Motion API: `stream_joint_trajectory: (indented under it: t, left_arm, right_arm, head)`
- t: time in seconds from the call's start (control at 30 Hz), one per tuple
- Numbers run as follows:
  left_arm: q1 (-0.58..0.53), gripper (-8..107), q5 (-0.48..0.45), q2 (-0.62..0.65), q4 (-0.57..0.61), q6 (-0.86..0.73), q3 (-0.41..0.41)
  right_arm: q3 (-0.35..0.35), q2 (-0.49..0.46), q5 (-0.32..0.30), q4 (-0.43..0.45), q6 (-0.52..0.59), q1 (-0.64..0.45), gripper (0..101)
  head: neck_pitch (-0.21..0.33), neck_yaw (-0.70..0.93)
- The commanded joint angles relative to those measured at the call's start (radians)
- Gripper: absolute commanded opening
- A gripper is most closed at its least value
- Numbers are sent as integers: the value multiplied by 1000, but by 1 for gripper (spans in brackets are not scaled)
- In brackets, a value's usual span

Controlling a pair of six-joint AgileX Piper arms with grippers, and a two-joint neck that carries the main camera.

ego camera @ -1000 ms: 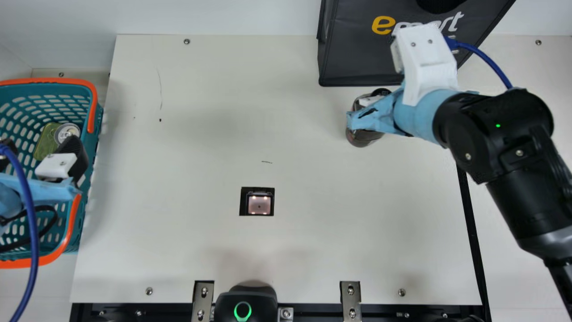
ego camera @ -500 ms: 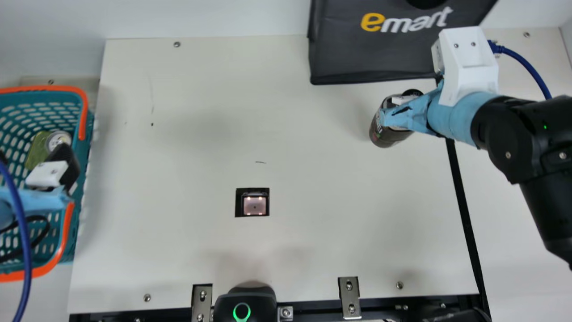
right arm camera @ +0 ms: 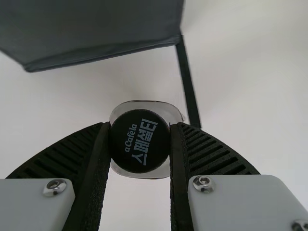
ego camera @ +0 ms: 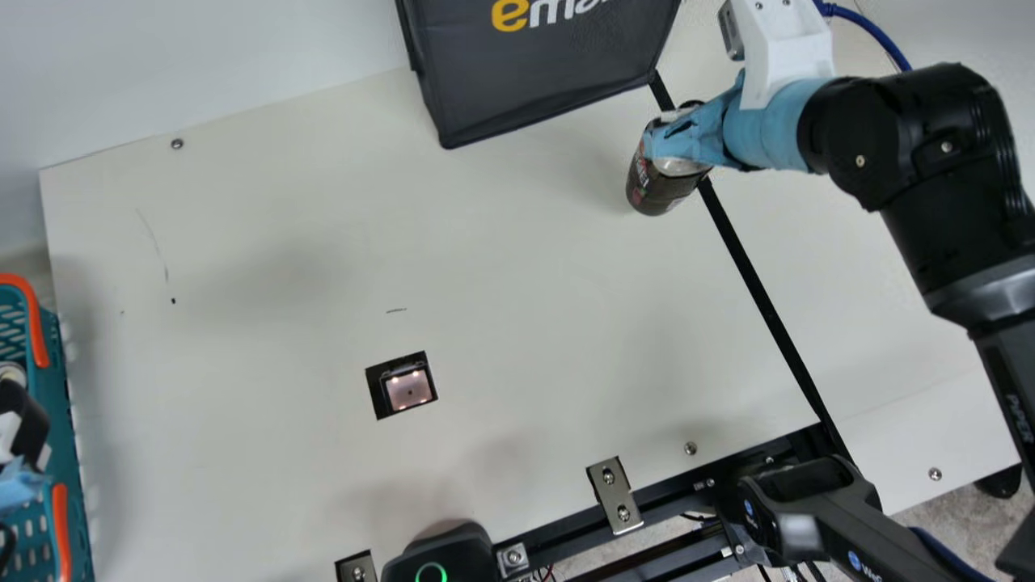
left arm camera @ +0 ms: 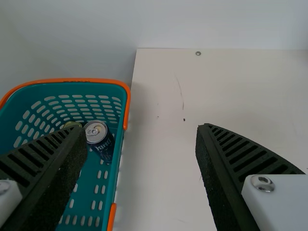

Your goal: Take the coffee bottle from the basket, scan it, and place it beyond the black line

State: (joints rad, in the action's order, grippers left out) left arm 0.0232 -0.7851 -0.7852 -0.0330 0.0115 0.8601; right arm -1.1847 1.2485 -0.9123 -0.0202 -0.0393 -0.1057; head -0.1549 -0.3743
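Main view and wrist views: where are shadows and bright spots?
Main view: soft shadows on the table, small bright lights in the scanner window; left wrist view: soft shadow beside the basket, shine on the can lid; right wrist view: glints on the screws.

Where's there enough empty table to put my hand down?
Bare table lies between the basket and the scanner window, and between that window and the black line. It's crowded near the dark bag, where the right gripper holds the coffee bottle, and at the basket, by the left gripper.
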Motion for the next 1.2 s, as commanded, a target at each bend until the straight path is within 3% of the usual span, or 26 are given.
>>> stream_joint_trajectory:
  t: [0.0,0.57,1.17]
  left_arm:
    - [0,90,0,0,0,0,0]
    - [0,90,0,0,0,0,0]
    - [0,90,0,0,0,0,0]
  right_arm:
    - [-1,4,6,-11,10,-50,0]
    - [-9,55,59,-39,61,-254,0]
    - [7,116,140,-38,70,-335,0]
  head:
    - [17,-2]
    - [17,-2]
    - [17,-2]
